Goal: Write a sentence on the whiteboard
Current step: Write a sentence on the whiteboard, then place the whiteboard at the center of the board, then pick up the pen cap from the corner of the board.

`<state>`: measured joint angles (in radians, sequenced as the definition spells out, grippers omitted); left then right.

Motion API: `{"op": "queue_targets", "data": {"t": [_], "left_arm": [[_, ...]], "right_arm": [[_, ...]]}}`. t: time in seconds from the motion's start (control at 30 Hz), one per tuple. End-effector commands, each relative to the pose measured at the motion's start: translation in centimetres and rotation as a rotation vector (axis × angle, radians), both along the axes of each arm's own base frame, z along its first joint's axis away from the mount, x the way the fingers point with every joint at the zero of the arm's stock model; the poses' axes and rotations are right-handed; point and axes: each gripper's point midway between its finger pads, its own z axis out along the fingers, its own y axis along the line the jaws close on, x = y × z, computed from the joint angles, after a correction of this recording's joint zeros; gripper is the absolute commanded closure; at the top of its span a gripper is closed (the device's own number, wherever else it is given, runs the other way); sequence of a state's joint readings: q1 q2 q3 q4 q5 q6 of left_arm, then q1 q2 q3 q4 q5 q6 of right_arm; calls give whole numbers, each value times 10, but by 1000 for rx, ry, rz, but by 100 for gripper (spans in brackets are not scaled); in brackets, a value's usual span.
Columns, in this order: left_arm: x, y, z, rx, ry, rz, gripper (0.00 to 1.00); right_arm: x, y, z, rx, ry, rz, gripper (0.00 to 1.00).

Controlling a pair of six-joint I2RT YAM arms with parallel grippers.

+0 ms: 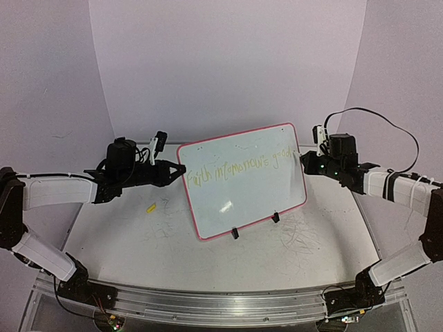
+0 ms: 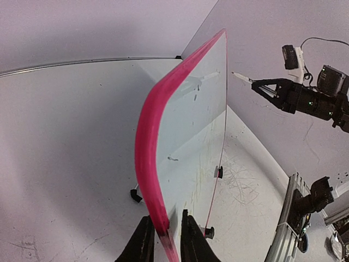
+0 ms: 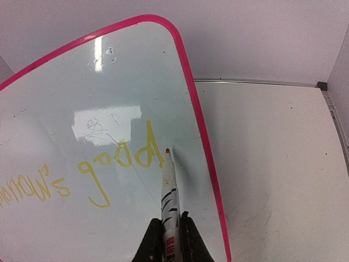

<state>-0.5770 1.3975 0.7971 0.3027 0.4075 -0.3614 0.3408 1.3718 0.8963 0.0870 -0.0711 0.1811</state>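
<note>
The whiteboard [image 1: 242,180], glossy white with a red-pink rim, stands tilted on two black clip feet at the table's middle. The sentence [image 1: 239,168], one line of yellow-green handwriting, runs across it and ends in "good" [image 3: 117,164] near the right rim. My left gripper [image 1: 176,173] is shut on the board's left rim [image 2: 162,226]. My right gripper [image 1: 302,158] is shut on a white marker [image 3: 170,202]. The marker's orange tip [image 3: 167,150] sits just right of the last letter; I cannot tell if it touches the board.
A small yellow piece [image 1: 149,207] lies on the table left of the board. Grey scribble marks [image 1: 299,238] cover the tabletop near the board's right foot. A purple backdrop surrounds the table. A black cable [image 1: 387,124] loops above the right arm.
</note>
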Motion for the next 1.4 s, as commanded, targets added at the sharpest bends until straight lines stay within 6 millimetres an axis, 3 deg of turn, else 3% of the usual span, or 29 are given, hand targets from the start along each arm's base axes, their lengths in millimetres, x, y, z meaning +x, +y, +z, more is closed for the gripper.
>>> {"op": "queue_targets", "data": {"t": [0.0,0.37,0.53,0.67,0.77,0.83,1.0,1.1,1.27,1.37], "left_arm": [[5,-2,10,1,-50,-2,84],[4,-1,8,9,-55,0,89],[4,-1,8,9,-55,-1,90],[3,0,13,-2,-60,3,85],[0,4,24,-23,-73,19,73],[-2,10,29,-30,-75,47,64],[-15,32,52,-48,-63,123,43],[-17,66,53,5,9,289,36],[-34,143,5,187,295,626,32],[-44,159,-29,261,442,665,32]], "right_arm": [[13,1,17,14,-60,-13,100],[22,4,4,15,-35,-14,100],[20,3,15,26,-58,-23,100],[-2,-13,45,38,-91,-69,100],[-26,-26,63,46,-116,-95,100],[-40,-36,64,20,-103,-118,100],[-58,-44,79,-18,-123,-112,100],[-61,-36,86,-8,-124,-59,100],[-66,-11,84,45,-91,73,100],[-70,11,82,80,-59,189,100]]}}
